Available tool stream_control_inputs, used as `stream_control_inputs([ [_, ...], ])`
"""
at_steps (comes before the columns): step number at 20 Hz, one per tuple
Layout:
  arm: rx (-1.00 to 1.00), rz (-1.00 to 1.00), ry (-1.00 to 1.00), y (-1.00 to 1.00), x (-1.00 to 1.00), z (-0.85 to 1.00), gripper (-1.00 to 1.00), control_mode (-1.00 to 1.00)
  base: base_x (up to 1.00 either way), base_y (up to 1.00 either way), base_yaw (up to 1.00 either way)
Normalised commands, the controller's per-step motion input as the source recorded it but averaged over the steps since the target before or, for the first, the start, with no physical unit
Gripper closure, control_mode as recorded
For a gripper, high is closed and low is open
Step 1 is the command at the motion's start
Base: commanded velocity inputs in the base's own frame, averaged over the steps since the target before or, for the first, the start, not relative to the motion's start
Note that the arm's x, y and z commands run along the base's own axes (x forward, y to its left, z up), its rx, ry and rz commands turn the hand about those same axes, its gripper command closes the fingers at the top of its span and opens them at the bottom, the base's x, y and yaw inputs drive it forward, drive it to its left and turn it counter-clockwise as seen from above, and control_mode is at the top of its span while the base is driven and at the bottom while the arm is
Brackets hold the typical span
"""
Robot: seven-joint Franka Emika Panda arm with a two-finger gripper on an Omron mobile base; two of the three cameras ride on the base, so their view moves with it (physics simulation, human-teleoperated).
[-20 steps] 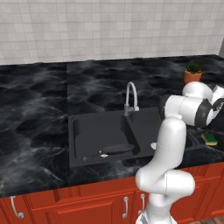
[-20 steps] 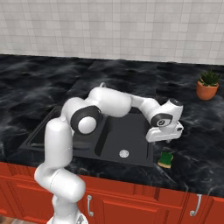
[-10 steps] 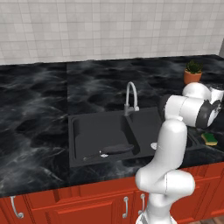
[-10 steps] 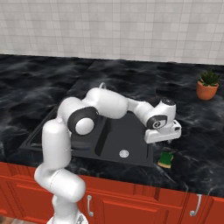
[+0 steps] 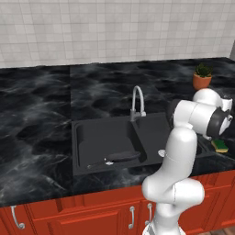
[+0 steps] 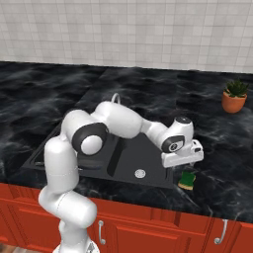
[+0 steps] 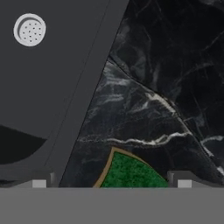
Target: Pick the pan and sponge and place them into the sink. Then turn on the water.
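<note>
Fingers: our fingers (image 7: 111,179) stand spread wide, pinching nothing; the two tips (image 7: 43,179) rise at the bottom of the hand view with the sponge between them.
Hand: in the right base view our fingers (image 6: 183,160) hang just above the sponge, over the bench right of the sink.
Sponge: the sponge (image 7: 129,173) lies green side up on the black marble bench (image 7: 175,87), just beside the sink's right rim; from the right base view we see it (image 6: 188,179) at the front of the bench, and from the left base view (image 5: 219,145) its yellow edge shows under the green layer.
Sink: the black double-basin sink (image 5: 78,158) sits set into the bench; the right basin's round silver drain (image 6: 140,173) is bare, and we see it again in the hand view (image 7: 29,29).
Pan: the pan (image 5: 121,156) lies in the left basin, near its front wall, with its thin black handle (image 5: 97,164) pointing left.
Faucet: the silver arched faucet (image 5: 137,102) stands behind the centre divider.
Plant: a small potted plant (image 6: 233,96) stands far back on the right of the bench, well apart from the sponge.
</note>
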Motion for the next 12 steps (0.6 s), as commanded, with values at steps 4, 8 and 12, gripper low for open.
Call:
stream_control_inputs([
  [4,-0.06,-0.01,0.00,-0.29,-0.07,-0.07,-1.00,-1.00,0.00,0.00,0.00],
  [8,-0.05,0.00,0.00,-0.38,0.00,0.00,-1.00,-1.00,0.00,0.00,0.00],
  [12,-0.02,0.00,0.00,-0.37,0.00,0.00,-1.00,-1.00,0.00,0.00,0.00],
])
